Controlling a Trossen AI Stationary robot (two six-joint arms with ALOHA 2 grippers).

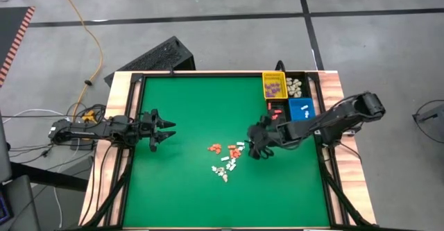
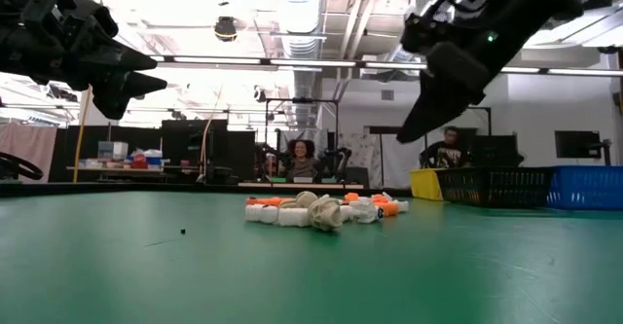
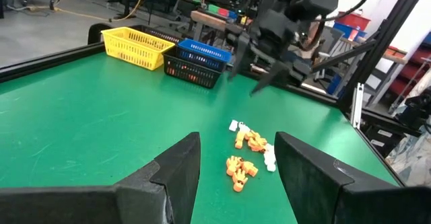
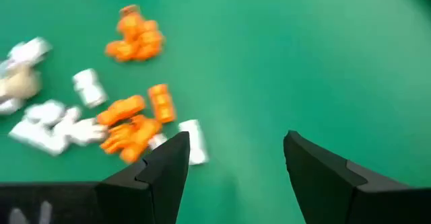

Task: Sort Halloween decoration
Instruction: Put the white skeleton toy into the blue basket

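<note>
Right hand (image 1: 255,146) released, fingers spread and empty, hovering above the green counter (image 1: 187,189); the Halloween decoration (image 1: 226,158), a loose scatter of orange and white trinkets, lies on the counter just beside and slightly ahead of its fingertips, untouched. Yellow bin (image 1: 274,85), black bin (image 1: 277,110) and blue bin (image 1: 301,109) sit behind this hand, near its arm. Left hand (image 1: 166,131) released too, empty, well apart from the scatter on its far side.

Green table (image 1: 187,189), trinket pile (image 1: 225,158), yellow, black, blue bins (image 1: 288,96)
</note>
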